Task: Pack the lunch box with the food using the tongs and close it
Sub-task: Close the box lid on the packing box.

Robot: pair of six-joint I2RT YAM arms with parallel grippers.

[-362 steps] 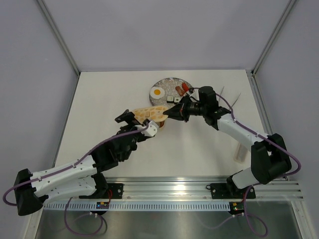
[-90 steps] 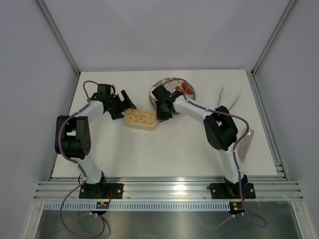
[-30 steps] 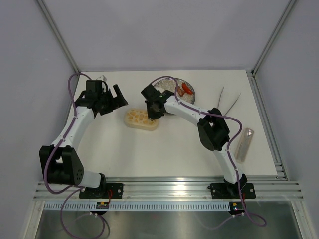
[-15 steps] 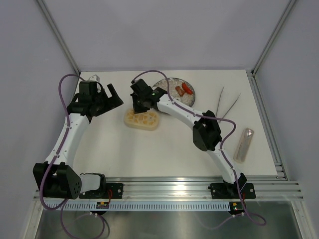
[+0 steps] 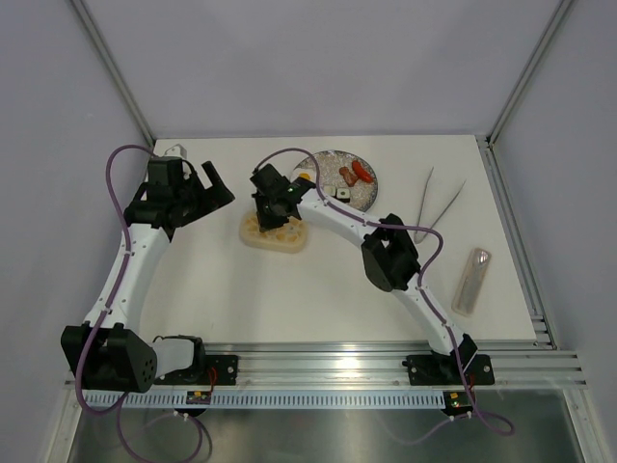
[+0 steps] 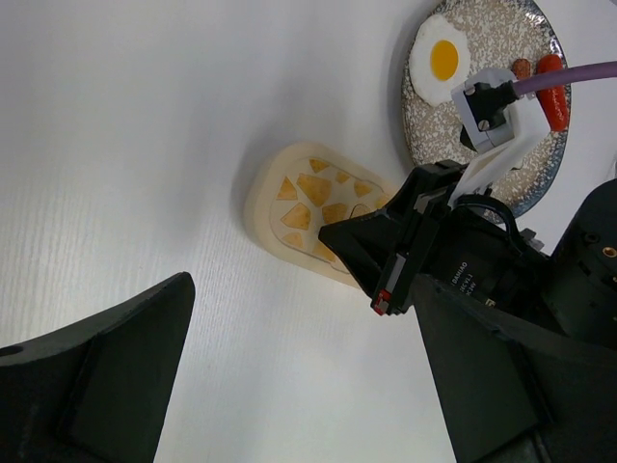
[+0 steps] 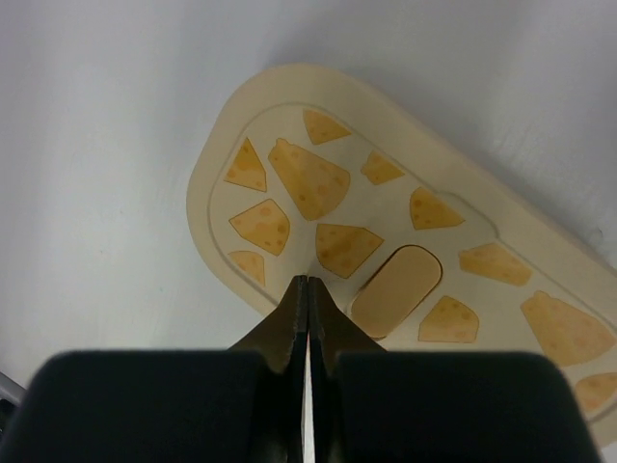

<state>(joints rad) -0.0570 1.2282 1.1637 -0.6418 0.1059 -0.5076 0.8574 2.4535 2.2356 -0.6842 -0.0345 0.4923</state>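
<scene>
The lunch box (image 5: 280, 236) lies left of the round plate with its cream lid (image 7: 424, 241) on top; the lid carries orange cheese-wedge prints and an oval knob (image 7: 395, 289). My right gripper (image 5: 274, 216) is shut and empty, its tips (image 7: 307, 280) over the lid's near edge beside the knob. My left gripper (image 5: 220, 187) stands open and empty over bare table left of the box (image 6: 308, 207). The food stays on the plate: fried egg (image 6: 439, 58), sausages (image 5: 353, 174), sushi rolls (image 5: 337, 193). The tongs (image 5: 425, 198) lie on the table to the right, untouched.
The silver plate (image 5: 368, 189) sits behind and right of the box. A clear tube (image 5: 470, 280) lies near the right edge. The right arm's links (image 5: 386, 256) stretch across the middle. Frame posts and walls bound the table.
My right gripper slid left from the plate's edge to over the lidded box, and is shut now. The left arm drew back to the left, still open.
</scene>
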